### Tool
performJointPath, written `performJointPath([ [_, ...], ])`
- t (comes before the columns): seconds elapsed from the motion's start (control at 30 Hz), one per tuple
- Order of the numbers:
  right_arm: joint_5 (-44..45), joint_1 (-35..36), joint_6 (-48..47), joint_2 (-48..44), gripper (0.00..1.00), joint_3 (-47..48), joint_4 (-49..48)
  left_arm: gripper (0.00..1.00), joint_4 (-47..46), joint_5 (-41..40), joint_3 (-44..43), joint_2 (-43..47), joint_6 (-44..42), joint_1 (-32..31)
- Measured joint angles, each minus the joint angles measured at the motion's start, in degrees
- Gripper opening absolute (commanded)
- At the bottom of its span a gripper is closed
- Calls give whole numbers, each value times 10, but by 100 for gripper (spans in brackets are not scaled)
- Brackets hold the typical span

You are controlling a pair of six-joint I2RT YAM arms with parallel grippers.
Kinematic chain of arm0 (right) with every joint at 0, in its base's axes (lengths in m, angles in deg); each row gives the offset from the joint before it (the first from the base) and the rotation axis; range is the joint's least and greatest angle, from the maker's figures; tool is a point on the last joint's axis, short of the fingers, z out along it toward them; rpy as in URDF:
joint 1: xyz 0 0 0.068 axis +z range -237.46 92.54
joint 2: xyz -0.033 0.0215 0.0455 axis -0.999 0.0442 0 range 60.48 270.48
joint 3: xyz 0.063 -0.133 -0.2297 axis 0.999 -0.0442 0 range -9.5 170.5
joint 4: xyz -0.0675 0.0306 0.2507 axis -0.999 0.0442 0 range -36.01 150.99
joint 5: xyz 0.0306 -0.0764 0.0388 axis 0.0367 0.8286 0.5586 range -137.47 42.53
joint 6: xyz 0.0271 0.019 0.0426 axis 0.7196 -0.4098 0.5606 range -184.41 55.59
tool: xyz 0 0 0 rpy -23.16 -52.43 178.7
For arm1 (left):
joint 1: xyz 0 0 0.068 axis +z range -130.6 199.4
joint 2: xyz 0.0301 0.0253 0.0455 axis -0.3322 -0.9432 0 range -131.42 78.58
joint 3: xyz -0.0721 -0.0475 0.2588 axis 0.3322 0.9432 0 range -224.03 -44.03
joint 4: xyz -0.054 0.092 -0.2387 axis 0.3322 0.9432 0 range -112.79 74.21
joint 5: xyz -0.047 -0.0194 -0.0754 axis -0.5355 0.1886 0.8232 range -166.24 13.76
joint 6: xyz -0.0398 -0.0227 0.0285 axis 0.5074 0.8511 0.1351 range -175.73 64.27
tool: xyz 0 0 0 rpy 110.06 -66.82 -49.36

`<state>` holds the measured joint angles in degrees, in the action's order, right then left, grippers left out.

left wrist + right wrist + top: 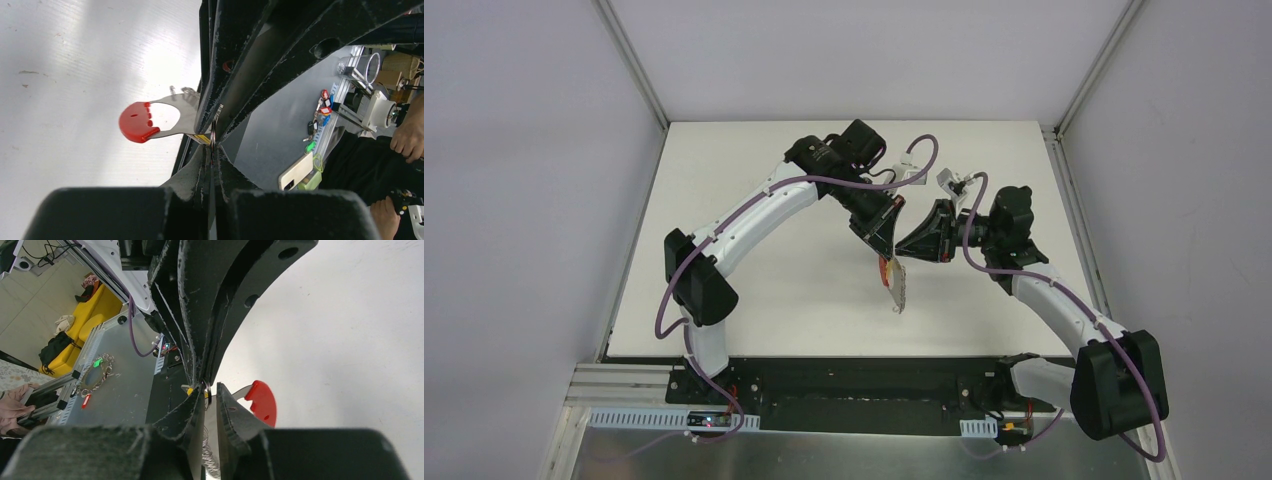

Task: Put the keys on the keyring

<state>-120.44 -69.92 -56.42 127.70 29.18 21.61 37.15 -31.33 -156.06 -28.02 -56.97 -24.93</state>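
Above mid-counter, the left fingers (196,172) are pressed together on the keyring (175,112). They pinch its thin wire ring (212,136) at their very tips. Its red tab (137,122) juts to one side and a silvery chain (210,455) hangs below. The right fingers (235,415) meet them tip to tip from the right and stand narrowly apart around that same ring. Whether they bear on anything cannot be told. The key (190,389), with only its yellow head showing, sits just beside the ring where the two sets of fingers meet. Threading appears begun but not done. To do it well, the left should hold the ring steady while the right works in small, slow moves, since a slip would likely drop the key to the white counter (764,290).
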Motion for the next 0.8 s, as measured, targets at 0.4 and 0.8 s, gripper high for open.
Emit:
performJointPath([
  [0.4,-2,3,-7,0,0,0,2,4,1,0,0,0,-8,0],
  [0.8,-5,-15,28,-6,0,0,-26,34,-61,26,51,48,-39,9],
])
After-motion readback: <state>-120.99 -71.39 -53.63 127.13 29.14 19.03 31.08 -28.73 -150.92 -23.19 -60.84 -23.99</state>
